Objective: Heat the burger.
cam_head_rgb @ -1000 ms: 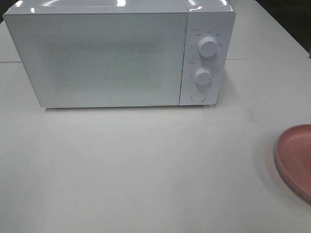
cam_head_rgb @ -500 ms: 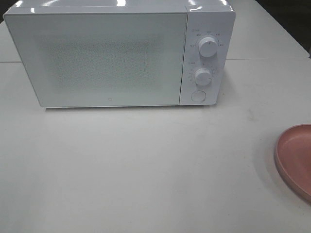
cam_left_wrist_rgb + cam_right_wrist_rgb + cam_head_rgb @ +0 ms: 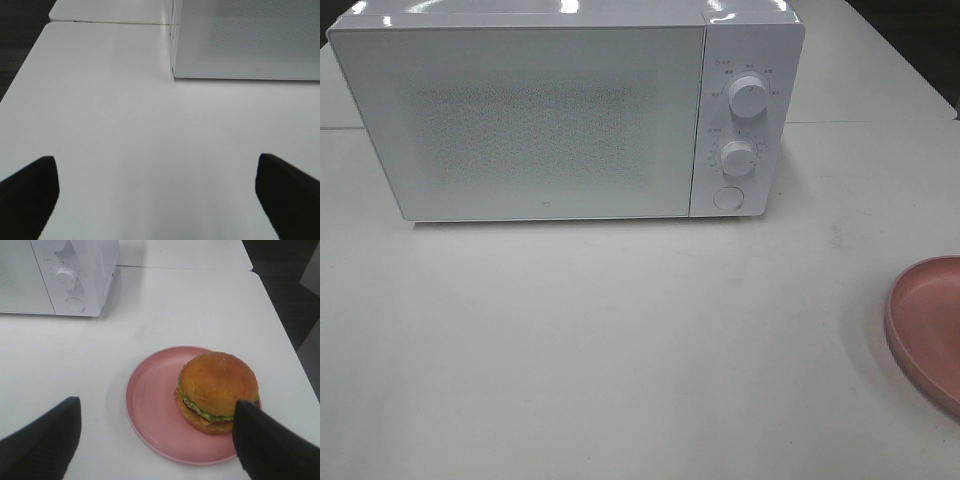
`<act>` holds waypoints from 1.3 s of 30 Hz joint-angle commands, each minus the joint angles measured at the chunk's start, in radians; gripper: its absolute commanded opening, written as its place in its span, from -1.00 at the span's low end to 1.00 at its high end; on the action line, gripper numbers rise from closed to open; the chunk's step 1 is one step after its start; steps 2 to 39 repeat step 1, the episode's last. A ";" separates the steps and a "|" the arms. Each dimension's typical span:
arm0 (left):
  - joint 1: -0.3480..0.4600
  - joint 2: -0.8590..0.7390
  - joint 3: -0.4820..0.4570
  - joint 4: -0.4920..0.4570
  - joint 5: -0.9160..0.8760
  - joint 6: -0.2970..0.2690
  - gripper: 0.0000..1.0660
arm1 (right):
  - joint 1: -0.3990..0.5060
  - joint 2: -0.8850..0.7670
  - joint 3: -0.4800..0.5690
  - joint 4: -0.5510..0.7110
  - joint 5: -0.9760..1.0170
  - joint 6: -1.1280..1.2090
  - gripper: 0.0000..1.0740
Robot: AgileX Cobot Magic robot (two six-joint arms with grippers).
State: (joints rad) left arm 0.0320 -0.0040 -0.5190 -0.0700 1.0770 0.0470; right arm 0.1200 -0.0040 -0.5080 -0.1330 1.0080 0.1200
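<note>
Sitting on a pink plate (image 3: 150, 405), the burger (image 3: 218, 390) faces a closed microwave (image 3: 540, 120) across the worktop (image 3: 620, 340); both arms' fingers (image 3: 30, 192) (image 3: 42, 442) gape wide, empty.

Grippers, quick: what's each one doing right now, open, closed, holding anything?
Left gripper: open, empty, over bare table.
Right gripper: open, holding nothing, above the burger on the pink plate.
</note>
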 commanded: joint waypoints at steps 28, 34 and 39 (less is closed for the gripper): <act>0.002 -0.024 0.003 -0.006 -0.009 -0.005 0.87 | -0.004 -0.021 0.005 0.001 -0.010 -0.012 0.40; 0.002 -0.024 0.003 -0.006 -0.009 -0.005 0.87 | -0.004 -0.021 0.005 0.001 -0.010 -0.012 0.40; 0.002 -0.024 0.003 -0.006 -0.009 -0.005 0.87 | -0.004 -0.021 0.005 0.001 -0.010 -0.012 0.40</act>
